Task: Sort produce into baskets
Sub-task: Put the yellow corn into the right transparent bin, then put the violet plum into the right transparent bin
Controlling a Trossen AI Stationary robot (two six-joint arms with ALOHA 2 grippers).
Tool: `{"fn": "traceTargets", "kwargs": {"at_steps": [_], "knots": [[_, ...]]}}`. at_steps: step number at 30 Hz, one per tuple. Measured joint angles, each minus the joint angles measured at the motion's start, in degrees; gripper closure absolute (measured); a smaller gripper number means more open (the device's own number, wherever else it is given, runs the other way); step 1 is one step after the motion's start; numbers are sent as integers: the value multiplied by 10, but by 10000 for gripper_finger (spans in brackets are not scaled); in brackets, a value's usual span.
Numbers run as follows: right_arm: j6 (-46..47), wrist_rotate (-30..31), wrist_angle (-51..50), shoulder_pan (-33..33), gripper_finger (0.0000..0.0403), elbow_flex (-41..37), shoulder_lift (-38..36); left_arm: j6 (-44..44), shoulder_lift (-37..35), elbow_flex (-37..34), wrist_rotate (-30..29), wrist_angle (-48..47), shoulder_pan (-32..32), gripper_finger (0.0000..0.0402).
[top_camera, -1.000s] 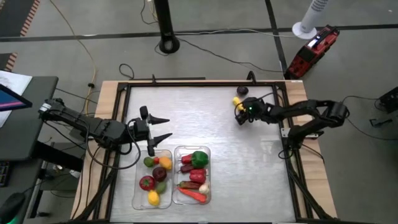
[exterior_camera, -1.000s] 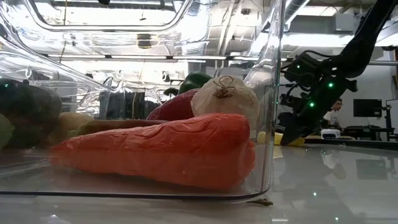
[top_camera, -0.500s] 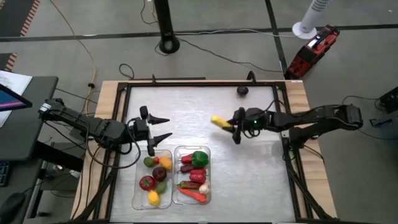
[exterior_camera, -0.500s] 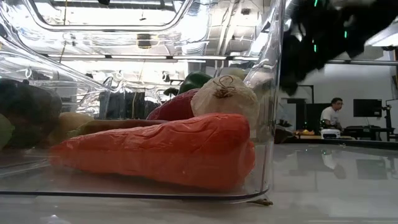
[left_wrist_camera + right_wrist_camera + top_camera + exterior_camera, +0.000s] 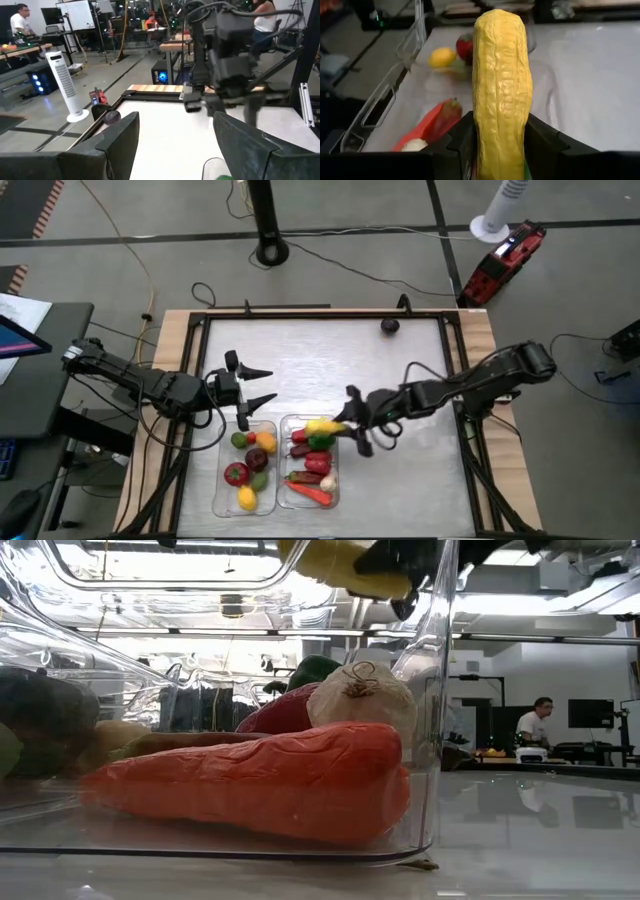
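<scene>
Carrot (image 5: pixel 250 780) lies nearest in the low view, pressed along the wall of the right basket (image 5: pixel 335 480) beside a pale garlic bulb (image 5: pixel 360 695). Both clear baskets sit side by side at the desk's (image 5: pixel 400 470) front edge — the left basket (image 5: pixel 220 490) holds a lemon (image 5: pixel 247 499), a tomato (image 5: pixel 236 473) and other round pieces, the right one a green pepper (image 5: pixel 320 437) and red chillies (image 5: pixel 308 463). Over the right basket's far end hangs the right claw (image 5: pixel 345 429), clamped on a yellow corn cob (image 5: pixel 324 425). The left claw (image 5: pixel 262 385) waits just behind the left basket, fingers apart. Farther back, near the desk's rear edge, a small dark purple piece (image 5: pixel 390 326) lies alone.
</scene>
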Motion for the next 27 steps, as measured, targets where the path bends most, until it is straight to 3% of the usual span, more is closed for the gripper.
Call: {"fn": "traceTargets", "kwargs": {"at_steps": [5,10,18,22,27], "knots": [[-24,0,-9,9,234,56,70,0,0,0,0,-3,0,159],[-29,-4,-15,3,197,87,120,0,0,0,0,-5,0,159],[-27,-12,-71,-7,140,96,103,-2,0,0,0,-7,0,159],[-39,81,-123,-15,138,80,57,-3,0,0,0,-9,0,159],[-35,214,-103,-46,137,-16,-13,-12,0,0,0,-18,0,159]]}}
